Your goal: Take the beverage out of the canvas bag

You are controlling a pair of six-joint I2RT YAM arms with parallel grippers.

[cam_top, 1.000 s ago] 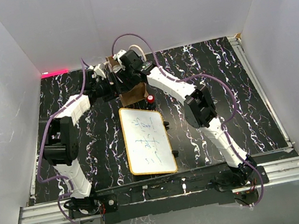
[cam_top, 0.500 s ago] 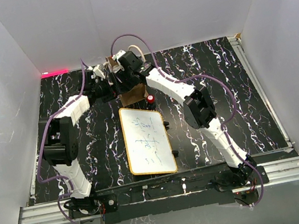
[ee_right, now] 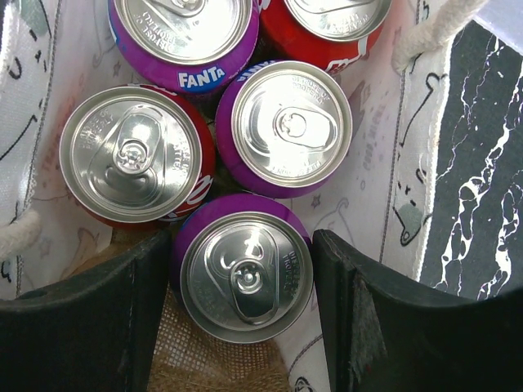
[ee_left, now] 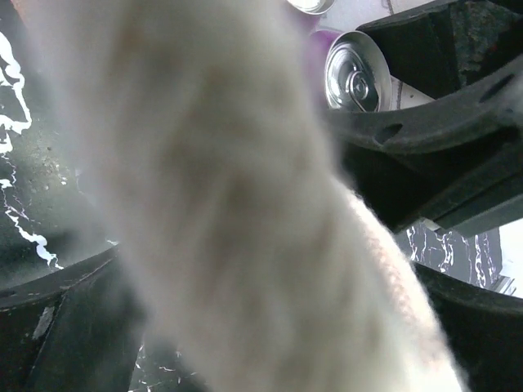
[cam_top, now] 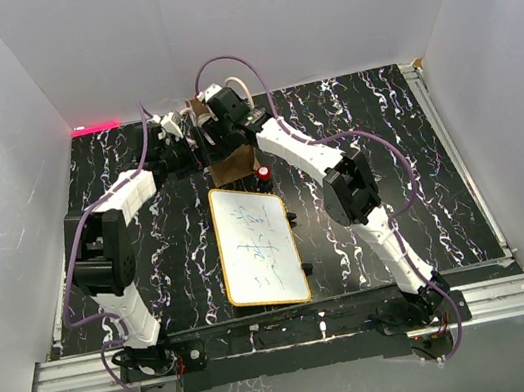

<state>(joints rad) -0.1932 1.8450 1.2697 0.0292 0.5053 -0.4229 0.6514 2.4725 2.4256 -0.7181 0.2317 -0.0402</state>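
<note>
The tan canvas bag [cam_top: 231, 167] stands at the back of the table, under both grippers. In the right wrist view its printed white lining [ee_right: 384, 163] holds several upright cans, purple and red. My right gripper [ee_right: 243, 302] is down inside the bag with its fingers [ee_right: 359, 318] pressed on both sides of the nearest purple can [ee_right: 245, 273]. My left gripper [cam_top: 191, 151] is open around a cream rope handle [ee_left: 245, 212], which fills its view as a blur. A can top [ee_left: 356, 70] shows past the handle.
A white board with a yellow rim [cam_top: 258, 245] lies in front of the bag. A small red can [cam_top: 263, 171] stands on the table at the bag's right. The white back wall is close behind the bag. A second rope handle [ee_right: 433, 28] lies at the bag's right rim.
The left arm's elbow has shifted slightly left and down. The right wrist has crept a little towards the back. Both grippers stay at the bag.
</note>
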